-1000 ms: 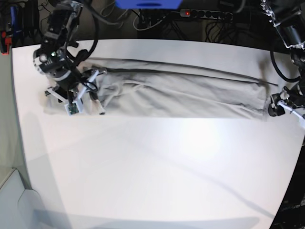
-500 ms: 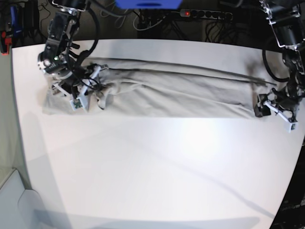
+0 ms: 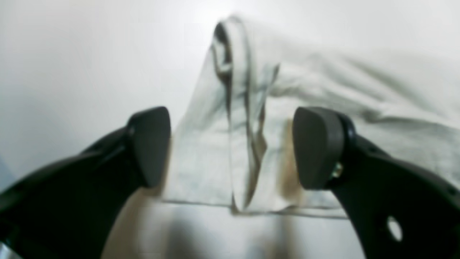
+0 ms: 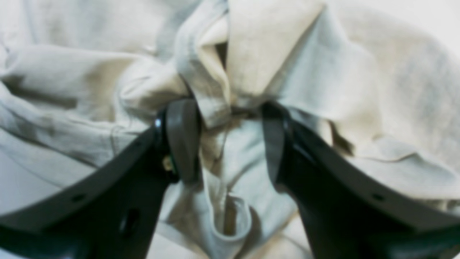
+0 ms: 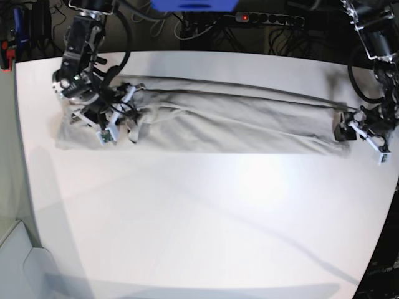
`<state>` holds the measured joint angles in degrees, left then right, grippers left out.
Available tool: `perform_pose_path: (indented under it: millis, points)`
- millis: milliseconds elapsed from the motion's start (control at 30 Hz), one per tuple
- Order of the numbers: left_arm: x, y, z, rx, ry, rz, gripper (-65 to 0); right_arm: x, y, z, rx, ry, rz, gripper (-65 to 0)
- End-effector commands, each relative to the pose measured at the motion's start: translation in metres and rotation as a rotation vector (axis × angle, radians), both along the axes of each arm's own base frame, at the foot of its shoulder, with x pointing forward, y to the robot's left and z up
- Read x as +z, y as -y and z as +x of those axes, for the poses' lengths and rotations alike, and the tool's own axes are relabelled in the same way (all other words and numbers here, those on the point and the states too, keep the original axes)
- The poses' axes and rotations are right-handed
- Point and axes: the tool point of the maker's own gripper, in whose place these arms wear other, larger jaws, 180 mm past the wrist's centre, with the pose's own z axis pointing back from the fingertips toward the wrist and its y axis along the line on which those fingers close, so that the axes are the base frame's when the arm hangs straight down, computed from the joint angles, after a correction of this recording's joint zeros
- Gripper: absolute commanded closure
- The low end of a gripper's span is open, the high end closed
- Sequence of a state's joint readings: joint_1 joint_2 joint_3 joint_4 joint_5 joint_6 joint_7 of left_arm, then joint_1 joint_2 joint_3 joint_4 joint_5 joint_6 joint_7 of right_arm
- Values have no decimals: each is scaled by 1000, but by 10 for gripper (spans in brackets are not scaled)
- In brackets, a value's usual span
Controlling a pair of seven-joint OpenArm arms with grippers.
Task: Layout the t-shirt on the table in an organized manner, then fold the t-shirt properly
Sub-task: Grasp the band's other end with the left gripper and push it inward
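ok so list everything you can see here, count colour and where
t-shirt: one, light beige, stretched in a long band across the far half of the table
table: one, white, fills most of the base view
power strip: one, black with a red switch, behind the far table edge
blue object: one, top edge of the base view, cut off
right gripper: one, black, jaws part open around bunched shirt fabric
left gripper: one, black, jaws wide open, straddling the shirt's end without clamping it
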<state>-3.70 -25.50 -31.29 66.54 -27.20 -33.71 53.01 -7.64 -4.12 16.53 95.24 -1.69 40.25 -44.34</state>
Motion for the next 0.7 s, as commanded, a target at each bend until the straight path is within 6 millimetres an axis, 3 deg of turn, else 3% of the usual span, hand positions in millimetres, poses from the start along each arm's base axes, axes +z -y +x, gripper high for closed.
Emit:
perform_pose_path:
  millis: [0,233,400,600,667]
  points:
    - [17,-8,13,2,53,11,-522,10,-1,9,-1,42,7,-294]
    - [-4,-9,6,33,21,-30,-522,10,-1,9,-1,42,7,-294]
    - [-27,23,4,-69,-30,-35,-522,10,-1,9,-1,42,7,-294]
    - [-36,38,1,-116,-60,-42,-516,10,-1,9,-1,42,7,-294]
    - [-39,43,-1,-134,-73,-41,-484,10,-1,9,-1,42,7,-294]
